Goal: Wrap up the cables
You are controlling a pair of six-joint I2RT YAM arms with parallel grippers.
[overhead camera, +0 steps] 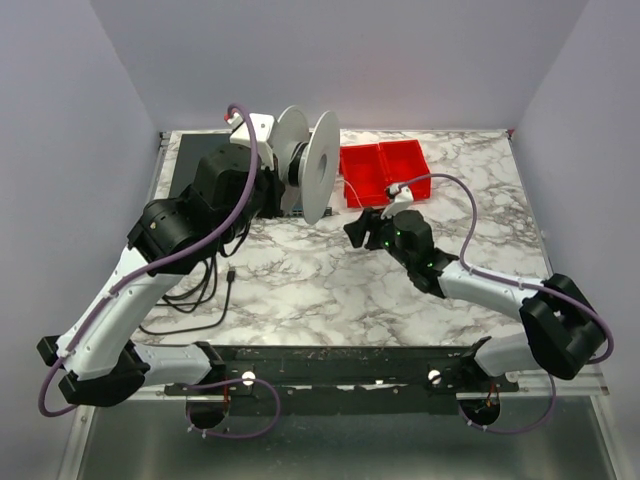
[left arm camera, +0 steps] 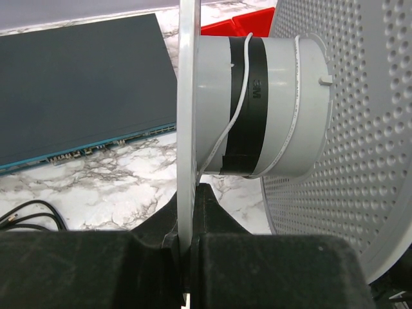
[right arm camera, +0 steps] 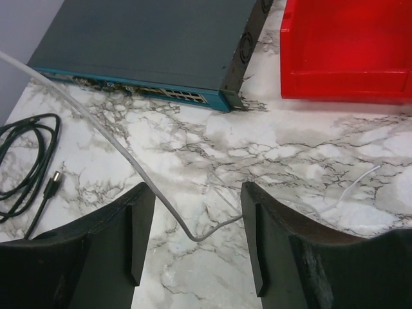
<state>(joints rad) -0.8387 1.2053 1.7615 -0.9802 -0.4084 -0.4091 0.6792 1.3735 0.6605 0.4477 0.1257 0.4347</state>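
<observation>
Left wrist view: the left gripper (left arm camera: 188,248) pinches the thin smooth flange of a white plastic reel (left arm camera: 360,129) between matte black jaws; the other flange is perforated. A thin pale white cable (left arm camera: 237,106) crosses the grey hub's glossy black tape. At lower centre of the right wrist view, the cable (right arm camera: 109,138) curves between the spread jaws of the right gripper (right arm camera: 196,238), over a veined white marble table (right arm camera: 290,161). Plain lilac walls (overhead camera: 380,60) enclose it.

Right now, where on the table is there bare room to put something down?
Free: marble centre-front, between black cords and right arm; also the strip right of the red bins. Crowded: back left, where switch, spool and left gripper bunch; cable trails across the marble by the right gripper.
</observation>
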